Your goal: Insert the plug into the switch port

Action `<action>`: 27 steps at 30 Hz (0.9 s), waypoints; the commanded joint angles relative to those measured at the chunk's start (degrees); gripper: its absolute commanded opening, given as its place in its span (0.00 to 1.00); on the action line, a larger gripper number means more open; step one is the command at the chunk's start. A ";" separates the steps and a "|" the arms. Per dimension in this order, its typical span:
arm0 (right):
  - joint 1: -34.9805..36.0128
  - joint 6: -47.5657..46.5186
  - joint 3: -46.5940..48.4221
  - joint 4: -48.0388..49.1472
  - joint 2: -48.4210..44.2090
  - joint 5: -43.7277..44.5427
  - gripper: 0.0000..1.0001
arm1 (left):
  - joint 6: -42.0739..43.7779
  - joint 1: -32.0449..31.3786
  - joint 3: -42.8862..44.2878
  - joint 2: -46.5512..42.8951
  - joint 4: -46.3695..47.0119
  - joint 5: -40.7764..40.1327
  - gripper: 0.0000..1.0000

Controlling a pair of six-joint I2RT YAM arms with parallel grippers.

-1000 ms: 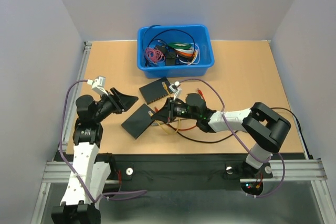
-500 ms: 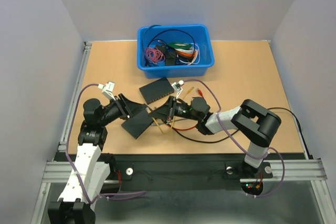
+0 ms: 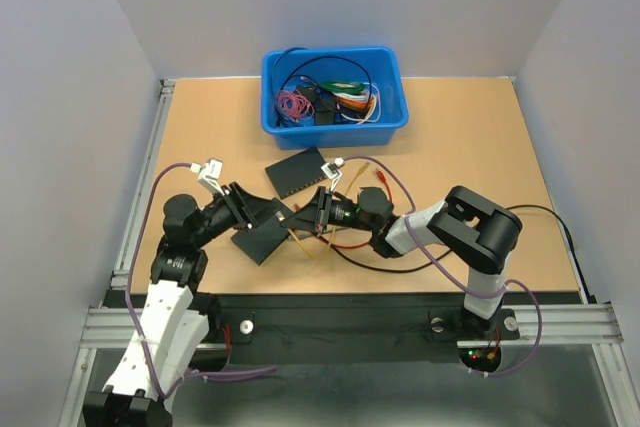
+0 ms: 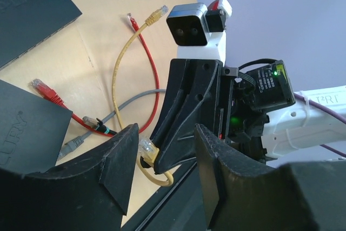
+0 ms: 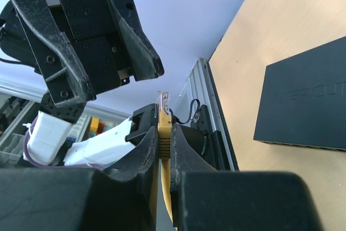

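Across the top view spreads the counter (image 3: pixel 480 127), with the bin (image 3: pixel 340 127) of loose cables at upper centre. Below it, left of centre, two black boxes lie flat: the far switch (image 3: pixel 298 172) and, lower left of it, the near switch (image 3: pixel 262 237). The far switch has its ports along its lower edge; I cannot make out from here which edge of the near switch carries the ports.

Both arms meet over the right-hand end of the near switch. The left gripper (image 3: pixel 272 210) reaches in from the left, its jaws about half apart and holding nothing; in its wrist view they frame the other arm's tool. The right gripper (image 5: pixel 164 133) has its jaws pinched narrow on the boot of the plug (image 5: pixel 163 103), whose clear tip sticks out past them toward the left gripper, raised off the counter.

The yellow cable (image 4: pixel 115 77) trails off behind the plug and crosses the red cable (image 4: pixel 147 68) on the counter.

Several things could spoil the insertion. The two tools are very close, so a small move may knock them together and twist the plug in its narrow grip. The tip faces no port, so it needs turning first. If neither switch is pinned down, a push may only slide it. The crossed cables could drag and pull the plug off line.
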 commanded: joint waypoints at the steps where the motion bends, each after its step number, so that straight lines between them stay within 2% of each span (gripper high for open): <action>1: 1.51 1.88 2.09 21.47 0.73 0.11 0.00 | -0.78 -1.95 -1.04 -1.11 3.03 -2.59 0.56; 8: 2.57 2.59 2.27 24.45 0.64 1.78 0.00 | -0.78 -4.77 -1.31 -0.41 2.15 -5.49 0.56; 17: 2.57 -0.40 -0.27 26.47 -1.38 5.19 0.00 | -1.48 -6.35 -1.92 -2.08 1.36 -7.43 0.43; 20: 2.57 -0.93 0.07 26.74 -1.38 5.74 0.01 | -1.92 -6.79 -2.36 -2.43 1.44 -7.69 0.43; 27: 2.57 -0.05 2.62 27.79 -0.06 4.15 0.00 | -1.84 -7.32 -2.10 -2.69 0.04 -10.58 0.57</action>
